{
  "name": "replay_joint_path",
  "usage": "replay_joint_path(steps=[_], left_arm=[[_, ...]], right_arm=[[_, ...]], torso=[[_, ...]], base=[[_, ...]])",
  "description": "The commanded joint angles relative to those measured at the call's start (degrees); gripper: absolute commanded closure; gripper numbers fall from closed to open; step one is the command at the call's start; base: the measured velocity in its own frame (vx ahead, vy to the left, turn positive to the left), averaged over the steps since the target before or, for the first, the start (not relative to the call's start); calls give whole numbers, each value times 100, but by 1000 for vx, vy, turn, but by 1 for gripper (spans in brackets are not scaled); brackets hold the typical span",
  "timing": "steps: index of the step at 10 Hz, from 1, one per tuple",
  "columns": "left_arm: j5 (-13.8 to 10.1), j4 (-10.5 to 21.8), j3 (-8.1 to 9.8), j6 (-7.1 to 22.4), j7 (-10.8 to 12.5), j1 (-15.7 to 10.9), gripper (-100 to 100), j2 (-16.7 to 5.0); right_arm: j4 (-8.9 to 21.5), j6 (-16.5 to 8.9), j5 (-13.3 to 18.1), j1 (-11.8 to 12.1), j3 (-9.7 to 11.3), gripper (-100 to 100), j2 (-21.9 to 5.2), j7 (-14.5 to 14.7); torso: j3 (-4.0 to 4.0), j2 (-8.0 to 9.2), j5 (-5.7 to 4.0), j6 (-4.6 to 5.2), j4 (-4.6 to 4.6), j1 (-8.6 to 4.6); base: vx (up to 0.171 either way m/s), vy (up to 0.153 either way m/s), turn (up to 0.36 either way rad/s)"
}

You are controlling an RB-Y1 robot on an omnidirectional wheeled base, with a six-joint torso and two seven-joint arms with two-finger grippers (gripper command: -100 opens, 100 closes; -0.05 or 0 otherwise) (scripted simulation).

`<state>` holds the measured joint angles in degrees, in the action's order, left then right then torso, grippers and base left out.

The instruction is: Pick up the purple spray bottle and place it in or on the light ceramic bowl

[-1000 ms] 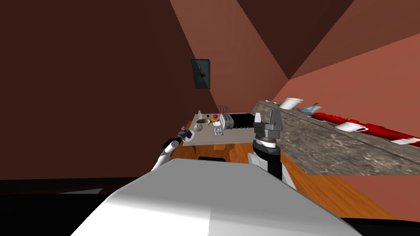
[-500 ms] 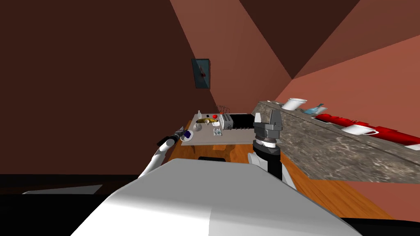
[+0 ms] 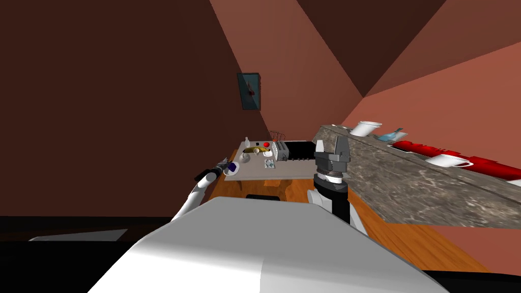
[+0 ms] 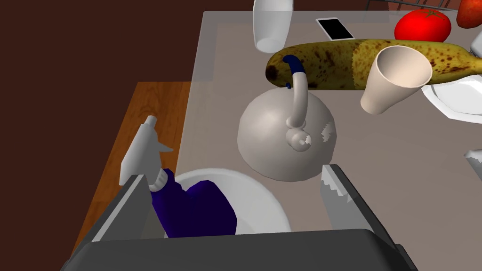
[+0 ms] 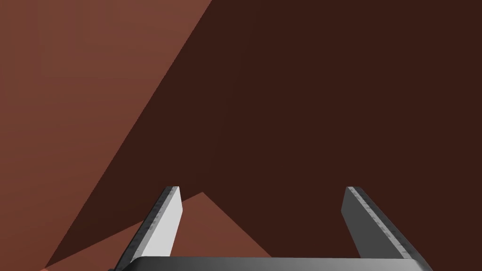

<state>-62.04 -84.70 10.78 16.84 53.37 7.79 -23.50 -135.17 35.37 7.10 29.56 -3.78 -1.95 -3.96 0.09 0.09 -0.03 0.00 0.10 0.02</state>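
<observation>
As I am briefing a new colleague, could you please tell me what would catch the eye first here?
The purple spray bottle stands out first: it lies in the white bowl at the edge of the table, between the fingers of the open left tool. Just beyond the bowl sits a round grey kettle, and past it a spotted banana and a red tomato.

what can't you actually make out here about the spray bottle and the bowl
1. Base of the purple spray bottle: in the left wrist view it is hidden behind the dark body of the left gripper, so how it sits in the bowl is unclear.
2. Near rim of the white bowl: same view, covered by that body.
3. One finger overlaps the bottle's neck; contact cannot be told.
4. Head view: both too small for detail.
</observation>
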Motion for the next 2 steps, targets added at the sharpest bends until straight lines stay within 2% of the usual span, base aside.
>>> replay_joint_path(steps=[1,2], left_arm=[[0,0,0,0,0,0,0,0],[0,0,0,0,0,0,0,0]], right_arm=[[0,0,0,0,0,0,0,0],[0,0,0,0,0,0,0,0]], torso=[[0,0,0,0,0,0],[0,0,0,0,0,0]], base=[[0,0,0],[0,0,0]])
